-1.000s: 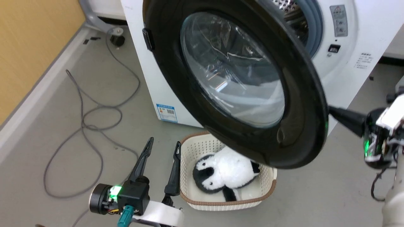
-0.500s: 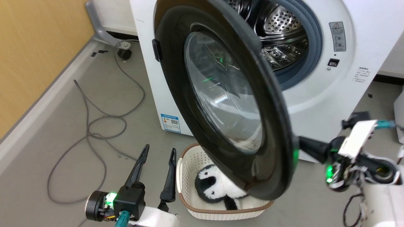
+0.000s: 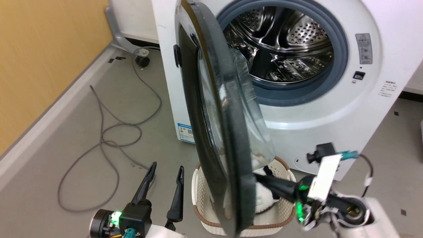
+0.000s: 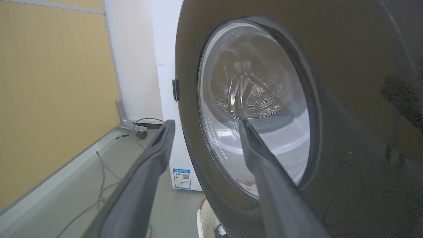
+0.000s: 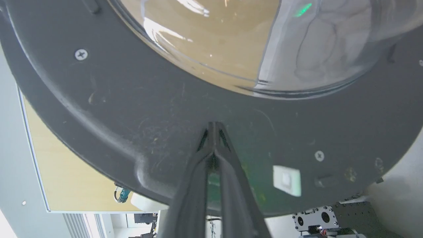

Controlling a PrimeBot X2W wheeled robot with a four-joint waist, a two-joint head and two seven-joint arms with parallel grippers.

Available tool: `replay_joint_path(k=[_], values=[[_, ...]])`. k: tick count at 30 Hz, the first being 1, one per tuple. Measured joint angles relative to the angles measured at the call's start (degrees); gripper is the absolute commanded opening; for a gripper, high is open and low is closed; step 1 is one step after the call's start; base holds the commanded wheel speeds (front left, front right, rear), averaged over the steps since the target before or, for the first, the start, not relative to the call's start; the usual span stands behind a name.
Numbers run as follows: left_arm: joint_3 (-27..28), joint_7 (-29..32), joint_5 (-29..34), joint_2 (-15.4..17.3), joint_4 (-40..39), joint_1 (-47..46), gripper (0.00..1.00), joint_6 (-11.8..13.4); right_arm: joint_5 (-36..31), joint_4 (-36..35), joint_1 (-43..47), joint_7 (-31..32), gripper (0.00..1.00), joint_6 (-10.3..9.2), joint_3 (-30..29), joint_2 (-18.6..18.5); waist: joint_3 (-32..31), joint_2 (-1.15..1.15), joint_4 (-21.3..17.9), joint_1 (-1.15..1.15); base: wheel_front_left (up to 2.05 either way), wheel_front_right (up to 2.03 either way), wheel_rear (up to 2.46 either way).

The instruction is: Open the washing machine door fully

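Note:
The washing machine [image 3: 330, 109] stands with its steel drum [image 3: 281, 49] exposed. Its round black door [image 3: 228, 132] hangs swung out, edge-on in the head view, the clear glass bowl [image 3: 254, 125] bulging toward the drum. My right gripper [image 3: 256, 176] is shut, its tips pressed against the door's inner face low on the rim; the right wrist view has the same joined tips [image 5: 214, 124] on the grey inner ring [image 5: 132, 109] below the glass [image 5: 248, 43]. My left gripper [image 3: 164, 168] stands open left of the door, holding nothing, facing the door's outer side [image 4: 347, 115].
A cream basket [image 3: 200, 198] with a black-and-white plush toy [image 3: 264, 198] sits on the floor right under the door's lower edge. A grey cable [image 3: 109, 142] loops across the floor to the left. A yellow wall [image 3: 43, 66] bounds the left side.
The door has swung from facing the camera to edge-on, baring the drum. My right gripper followed it leftward, still shut against it. The head camera shifted; the left gripper moved slightly left.

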Motion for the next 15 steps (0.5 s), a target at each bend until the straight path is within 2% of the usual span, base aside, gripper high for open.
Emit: replay_joint_path(k=[8, 15], values=[[-0.47, 0.00, -0.11, 0.01, 0.98, 1.12, 1.00, -0.41, 1.74, -1.81, 2.01, -4.25, 0.00, 0.00, 5.63, 0.09, -0.48, 0.00, 1.47, 0.00, 0.00, 0.00, 0.00], [0.02, 0.00, -0.54, 0.01, 0.99, 1.15, 1.00, -0.23, -0.73, -4.44, 2.05, -7.95, 0.00, 0.00, 4.23, -0.42, -0.55, 0.00, 0.84, 0.00, 0.00, 0.00, 0.00]])
